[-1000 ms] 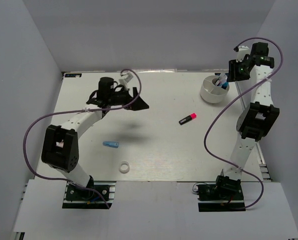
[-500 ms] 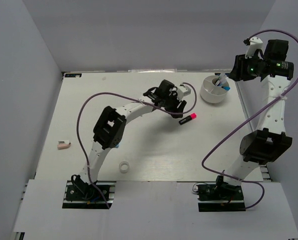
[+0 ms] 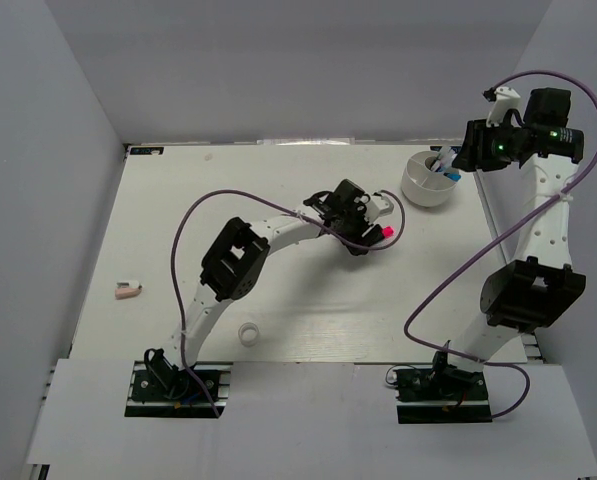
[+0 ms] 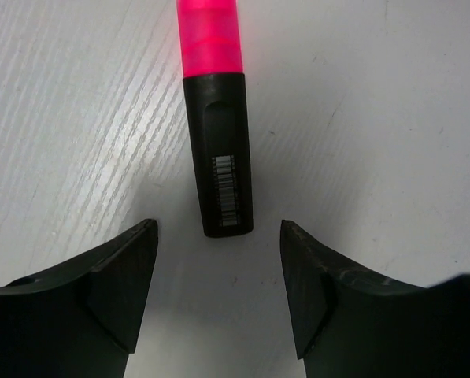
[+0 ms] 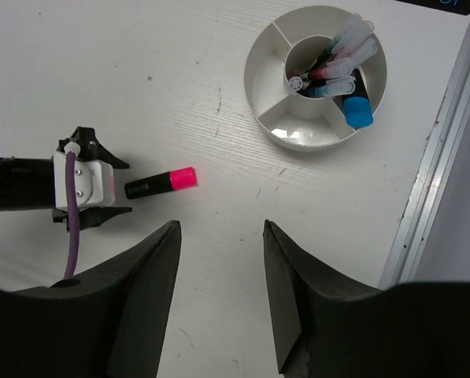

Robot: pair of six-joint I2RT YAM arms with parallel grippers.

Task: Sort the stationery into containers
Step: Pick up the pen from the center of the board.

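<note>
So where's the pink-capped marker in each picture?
Top: marker mid-table, right of centre, partly under the left claw.
Left wrist: marker top centre, black end between the claw tips.
Right wrist: marker left of centre.
Shared landmark: that open left claw at its black end.

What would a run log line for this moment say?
left gripper open, aimed at pink-capped marker | right gripper open, empty, near dish

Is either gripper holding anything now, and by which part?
Nothing is held. The left gripper stands open around the pink-capped marker, fingers clear of its black end; the right gripper is open, empty.
</note>
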